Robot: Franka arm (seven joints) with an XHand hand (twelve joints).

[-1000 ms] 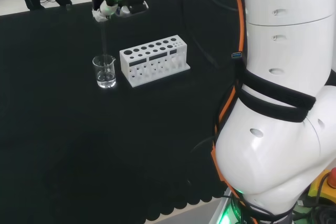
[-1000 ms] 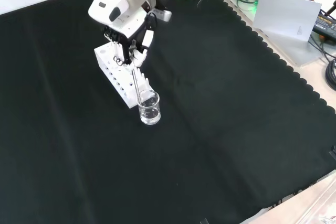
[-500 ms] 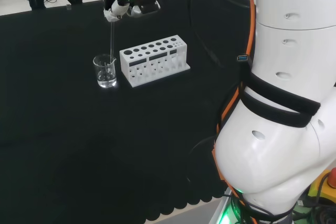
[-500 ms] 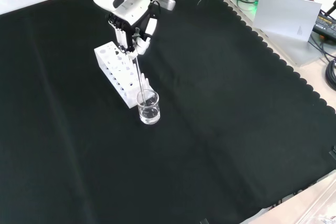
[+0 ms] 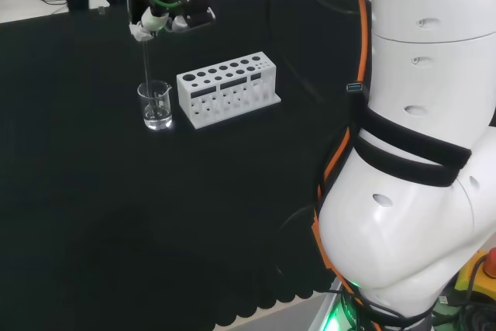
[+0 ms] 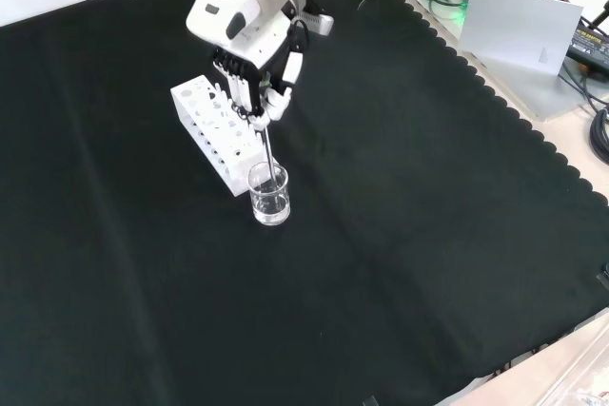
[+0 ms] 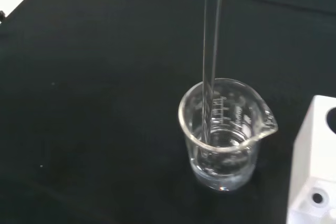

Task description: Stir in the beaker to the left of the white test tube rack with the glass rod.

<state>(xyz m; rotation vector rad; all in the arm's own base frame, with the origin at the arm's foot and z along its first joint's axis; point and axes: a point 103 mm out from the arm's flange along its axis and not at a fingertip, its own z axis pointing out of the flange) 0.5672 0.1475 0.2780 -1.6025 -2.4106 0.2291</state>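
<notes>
1 beaker [image 6: 269, 195] | glass rod [image 7: 209, 61] inside | rack [image 5: 226, 87] just beside

The white arm [image 5: 418, 153] reaches out over the bench, its large links standing at the right of the head view. The hand [image 6: 257, 83] hangs palm-down from the wrist [image 6: 238, 7], its fingers [image 6: 276, 102] curled together and pinching a slender rod [image 7: 210, 56] that points straight downward.

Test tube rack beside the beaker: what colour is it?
White, clearest in the head view: test tube rack.
</notes>
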